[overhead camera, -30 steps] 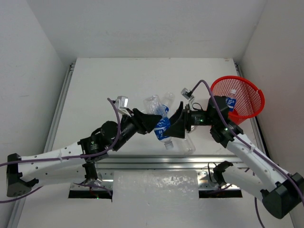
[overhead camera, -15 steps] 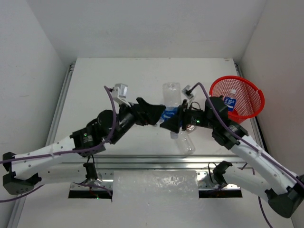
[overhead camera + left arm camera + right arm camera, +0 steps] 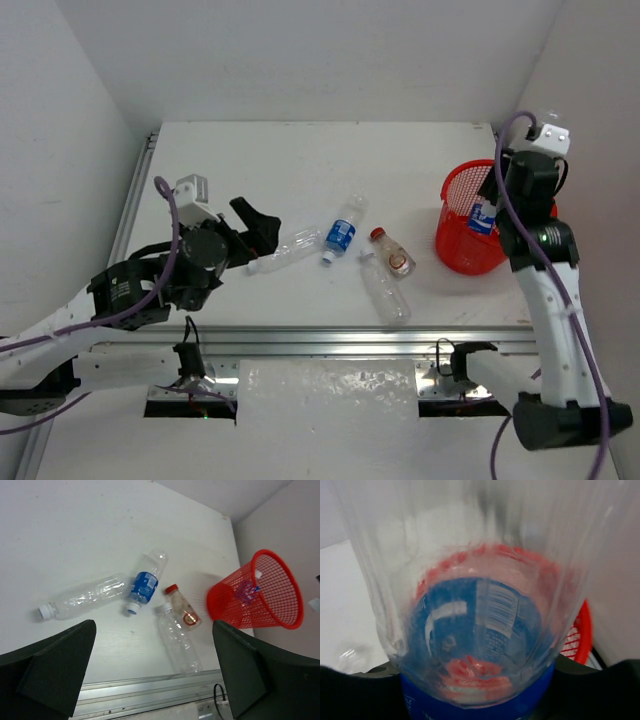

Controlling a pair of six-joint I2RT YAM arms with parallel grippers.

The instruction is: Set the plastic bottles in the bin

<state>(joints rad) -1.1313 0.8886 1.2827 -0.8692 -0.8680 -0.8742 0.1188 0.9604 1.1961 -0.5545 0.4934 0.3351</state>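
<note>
My right gripper [image 3: 487,203] is raised over the bin's mouth and shut on a blue-labelled plastic bottle [image 3: 483,216]. In the right wrist view that bottle [image 3: 480,630] fills the picture above the gripper [image 3: 480,702]. The bin [image 3: 468,240] is a red mesh basket at the table's right side, also seen from the left wrist [image 3: 260,597]. My left gripper [image 3: 255,224] stands open and empty, its fingers [image 3: 55,672] wide apart. On the table lie an unlabelled bottle [image 3: 285,249], a blue-labelled bottle [image 3: 341,233], a red-capped squat bottle [image 3: 391,254] and another unlabelled bottle [image 3: 386,293].
A metal rail [image 3: 330,338] runs along the table's near edge. White walls close in left, back and right; the bin stands close to the right wall. A bluish shape [image 3: 246,590] shows through the bin's mesh.
The left gripper has let go of the blue-labelled bottle and drawn back to the left. The right gripper has shut on it and carried it up over the bin.
</note>
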